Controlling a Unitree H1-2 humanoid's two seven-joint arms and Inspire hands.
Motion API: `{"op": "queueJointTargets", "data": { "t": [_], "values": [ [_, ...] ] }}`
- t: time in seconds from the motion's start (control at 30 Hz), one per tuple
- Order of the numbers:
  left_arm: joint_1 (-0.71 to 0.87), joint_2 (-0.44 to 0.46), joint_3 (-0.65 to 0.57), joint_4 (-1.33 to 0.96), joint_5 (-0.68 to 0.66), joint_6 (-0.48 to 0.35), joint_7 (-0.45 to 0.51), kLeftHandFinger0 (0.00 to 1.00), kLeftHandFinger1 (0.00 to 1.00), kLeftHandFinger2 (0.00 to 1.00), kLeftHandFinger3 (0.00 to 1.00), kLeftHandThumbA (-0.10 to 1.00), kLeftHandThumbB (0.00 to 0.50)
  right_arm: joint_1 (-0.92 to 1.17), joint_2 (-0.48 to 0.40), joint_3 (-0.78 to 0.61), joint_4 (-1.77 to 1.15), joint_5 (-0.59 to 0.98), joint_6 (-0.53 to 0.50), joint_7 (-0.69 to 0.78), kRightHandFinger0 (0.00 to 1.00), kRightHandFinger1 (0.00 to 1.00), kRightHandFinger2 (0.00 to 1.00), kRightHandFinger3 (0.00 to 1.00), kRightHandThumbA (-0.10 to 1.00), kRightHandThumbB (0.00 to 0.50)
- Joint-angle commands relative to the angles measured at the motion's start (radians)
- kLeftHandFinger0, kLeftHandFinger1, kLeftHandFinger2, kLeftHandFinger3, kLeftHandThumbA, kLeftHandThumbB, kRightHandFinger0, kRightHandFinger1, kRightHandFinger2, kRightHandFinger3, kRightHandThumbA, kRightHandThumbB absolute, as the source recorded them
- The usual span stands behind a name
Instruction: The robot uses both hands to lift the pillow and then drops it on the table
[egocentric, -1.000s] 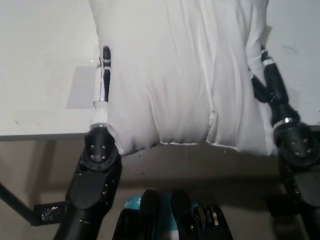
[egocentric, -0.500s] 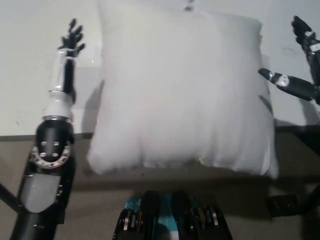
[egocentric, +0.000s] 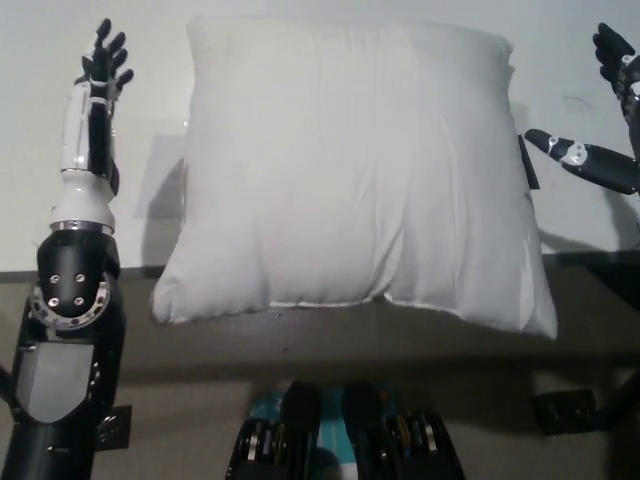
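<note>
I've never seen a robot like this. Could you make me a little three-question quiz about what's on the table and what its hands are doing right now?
1. True or false: the left hand is gripping the pillow.
2. Multiple choice: how does the pillow sit on the table?
A. Wholly on the tabletop
B. Its near edge hangs over the table's front edge
C. Standing upright on one corner
3. Fill in: the right hand is at the pillow's side with its fingers ____.

Key
1. False: it is apart from the pillow, fingers spread.
2. B
3. open, holding nothing
</note>
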Motion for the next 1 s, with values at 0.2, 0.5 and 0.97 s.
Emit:
{"op": "queueJointTargets", "data": {
  "t": [0.2,0.5,0.97],
  "values": [
    [0.221,0.028,0.077,-0.407,-0.037,0.069,-0.045,1.0,1.0,1.0,1.0,1.0,0.22,0.266,-0.055,-0.178,-0.362,0.091,0.009,0.007,1.0,1.0,1.0,1.0,1.0,0.437],
    [0.485,-0.033,0.05,-0.484,-0.011,-0.009,-0.061,1.0,1.0,1.0,1.0,1.0,0.102,0.556,-0.015,-0.202,-0.393,0.074,-0.165,0.02,1.0,1.0,1.0,1.0,1.0,0.388],
    [0.641,-0.151,-0.033,-0.214,0.028,-0.165,-0.067,1.0,1.0,1.0,1.0,1.0,0.005,0.674,0.096,0.012,0.025,-0.053,-0.352,0.031,1.0,1.0,1.0,1.0,1.0,0.259]
  ]
}}
